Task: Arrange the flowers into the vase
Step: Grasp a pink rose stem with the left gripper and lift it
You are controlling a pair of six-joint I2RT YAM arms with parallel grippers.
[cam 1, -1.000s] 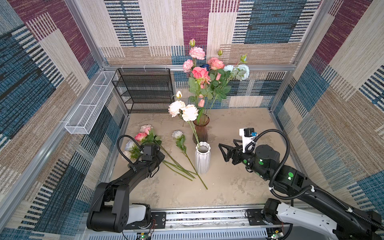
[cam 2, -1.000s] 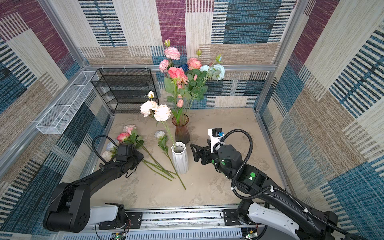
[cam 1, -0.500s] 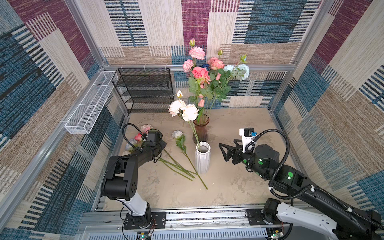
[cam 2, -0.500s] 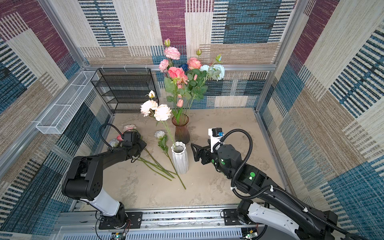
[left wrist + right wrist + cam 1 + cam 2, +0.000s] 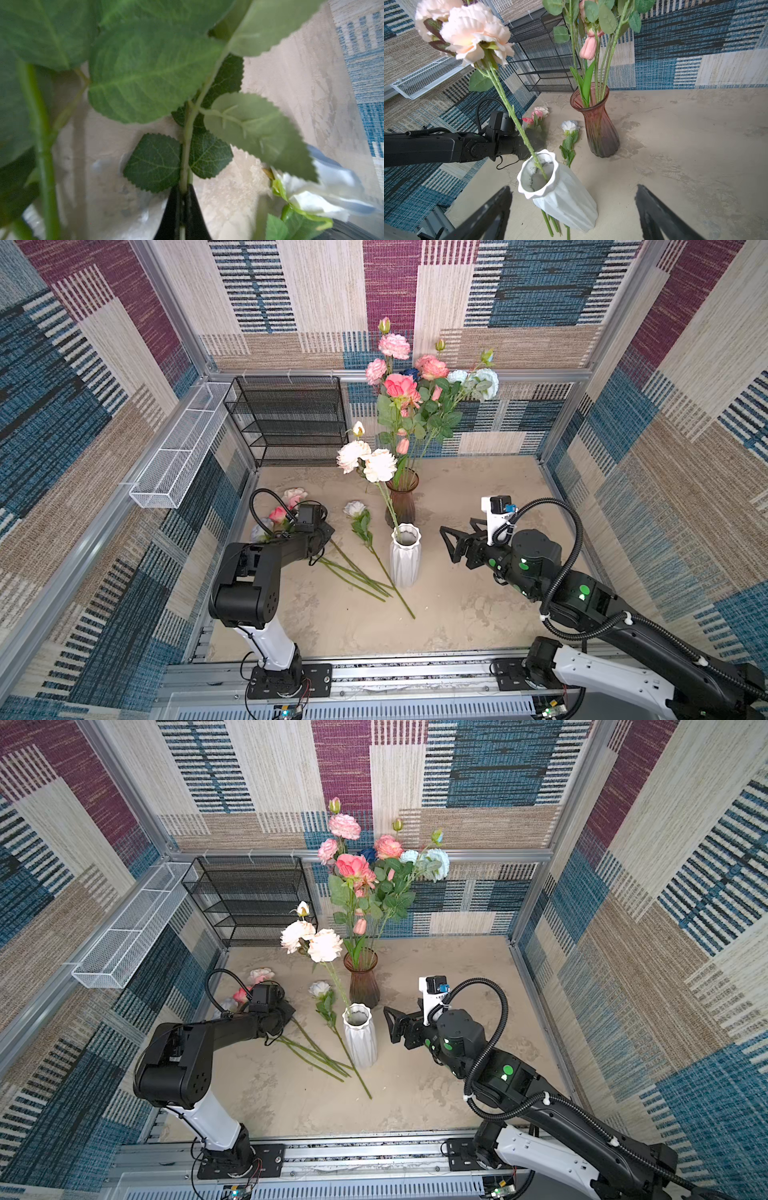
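A white ribbed vase (image 5: 405, 556) stands mid-floor and holds one stem with cream blooms (image 5: 376, 464). Loose flowers (image 5: 357, 572) lie on the floor to its left, among them a white rose (image 5: 354, 509) and pink roses (image 5: 286, 506). My left gripper (image 5: 184, 193) is shut on a thin green stem among the leaves of those flowers; in both top views its wrist (image 5: 270, 1006) hides the jaws. My right gripper (image 5: 573, 187) hangs open just right of the white vase (image 5: 560, 193), with nothing between its fingers (image 5: 500, 199).
A brown glass vase (image 5: 402, 502) with a tall bouquet of pink, peach and pale blue flowers (image 5: 419, 393) stands behind the white one. A black mesh rack (image 5: 291, 418) sits at the back left. A white wire basket (image 5: 178, 456) hangs on the left wall.
My left gripper has moved back towards the flower heads and closed on a stem, with its arm's elbow swung forward. The right arm has not moved.
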